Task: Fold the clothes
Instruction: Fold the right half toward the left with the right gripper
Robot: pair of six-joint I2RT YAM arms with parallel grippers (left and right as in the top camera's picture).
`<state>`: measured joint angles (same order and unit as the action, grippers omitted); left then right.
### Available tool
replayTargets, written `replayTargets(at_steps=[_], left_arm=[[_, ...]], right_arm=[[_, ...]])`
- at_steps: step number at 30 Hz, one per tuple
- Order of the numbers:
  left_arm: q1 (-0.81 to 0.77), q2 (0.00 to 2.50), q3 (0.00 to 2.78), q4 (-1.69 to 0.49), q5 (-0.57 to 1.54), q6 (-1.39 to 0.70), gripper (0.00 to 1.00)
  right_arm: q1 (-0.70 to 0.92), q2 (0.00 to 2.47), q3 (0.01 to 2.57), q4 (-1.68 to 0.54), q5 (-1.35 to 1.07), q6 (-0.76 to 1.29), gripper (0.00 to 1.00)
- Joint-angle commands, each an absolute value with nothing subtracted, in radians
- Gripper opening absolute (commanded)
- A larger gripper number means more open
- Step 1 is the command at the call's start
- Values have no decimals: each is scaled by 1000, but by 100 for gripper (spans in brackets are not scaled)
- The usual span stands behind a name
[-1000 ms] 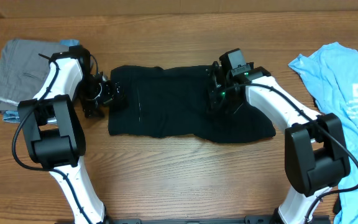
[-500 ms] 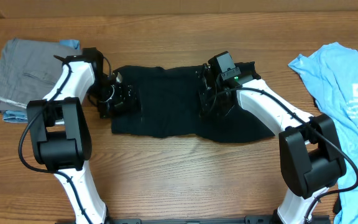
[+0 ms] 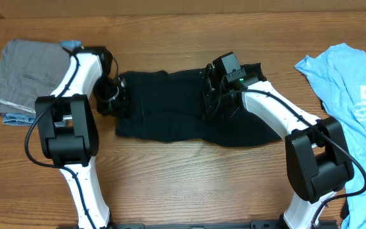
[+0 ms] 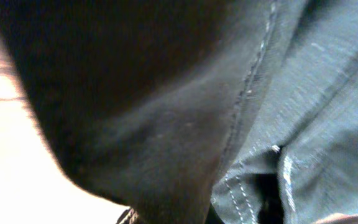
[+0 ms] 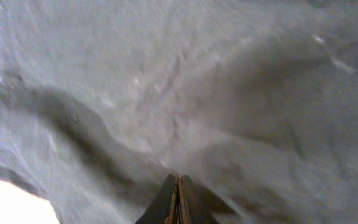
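The black shirt (image 3: 170, 108) lies spread across the middle of the table, bunched at both ends. My left gripper (image 3: 116, 102) is at the shirt's left edge and shut on the fabric there. In the left wrist view dark cloth (image 4: 135, 93) with a stitched hem fills much of the frame and hides the fingers. My right gripper (image 3: 210, 105) is over the right half of the shirt. Its fingers (image 5: 178, 180) are pressed together, and folds of cloth (image 5: 197, 81) run up to their tips. The light blue T-shirt (image 3: 354, 108) with white print lies at the far right.
A grey folded garment (image 3: 24, 76) sits on a light blue one at the far left, just beyond my left arm. Bare wooden table (image 3: 183, 178) runs along the front. The two arm bases stand at the near edge.
My left gripper has moved right from beside the shirt onto its left edge and closed there. My right gripper shifted a little left with the cloth, then stayed still.
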<state>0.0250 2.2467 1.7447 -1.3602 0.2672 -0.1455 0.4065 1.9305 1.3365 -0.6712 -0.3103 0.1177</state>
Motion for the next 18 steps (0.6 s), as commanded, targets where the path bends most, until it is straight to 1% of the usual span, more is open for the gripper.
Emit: replayTargets(at_steps=[1, 5, 9, 13, 18], left_arm=[[24, 2183, 1928, -1414, 175, -128, 4], [7, 2095, 2000, -1425, 175, -131, 4], [-20, 2031, 2008, -1425, 168, -131, 4], [-59, 2007, 2008, -1429, 160, -126, 4], [-68, 2007, 2008, -1446, 148, -126, 4]], right_arm=[[416, 1934, 1335, -706, -381, 184, 4], [445, 1933, 1335, -739, -587, 184, 4], [502, 1933, 1335, -718, -599, 184, 4], [609, 1940, 1334, -627, -455, 238, 4], [669, 1962, 1334, -572, -250, 271, 4]])
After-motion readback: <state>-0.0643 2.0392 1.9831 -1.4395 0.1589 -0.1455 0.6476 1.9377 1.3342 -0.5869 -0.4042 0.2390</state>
